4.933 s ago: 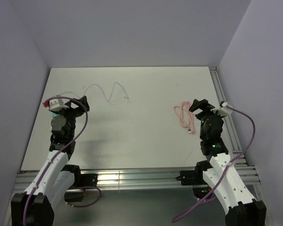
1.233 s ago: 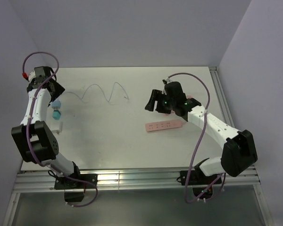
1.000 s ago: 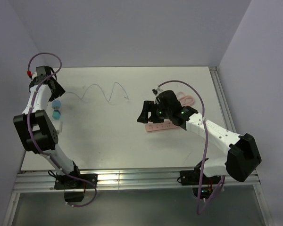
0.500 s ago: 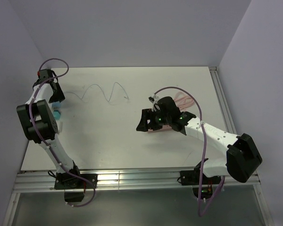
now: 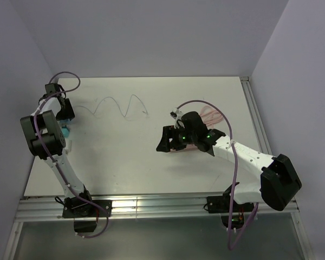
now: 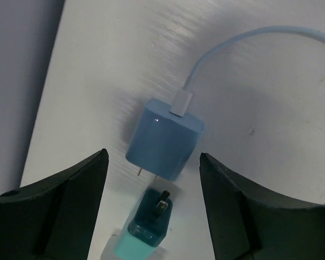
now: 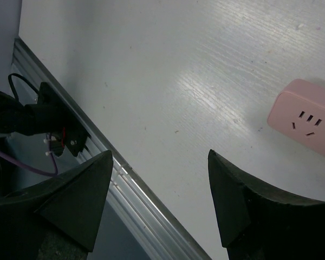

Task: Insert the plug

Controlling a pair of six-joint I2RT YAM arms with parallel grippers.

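Left tool [image 6: 151, 162] spread, pinching nothing. Small teal-green plastic cube plug [image 6: 145, 238] sits between its jaws, wrist-side of light-blue cabled charger block [image 6: 163, 140]. Centre on blue, not teal. Right tool [image 7: 160, 157] spread beside long pink power strip [image 7: 306, 119].

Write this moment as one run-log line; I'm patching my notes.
left pincer open above blue charger | teal plug lying next to it, not inserted | right pincer open, empty, by pink power strip
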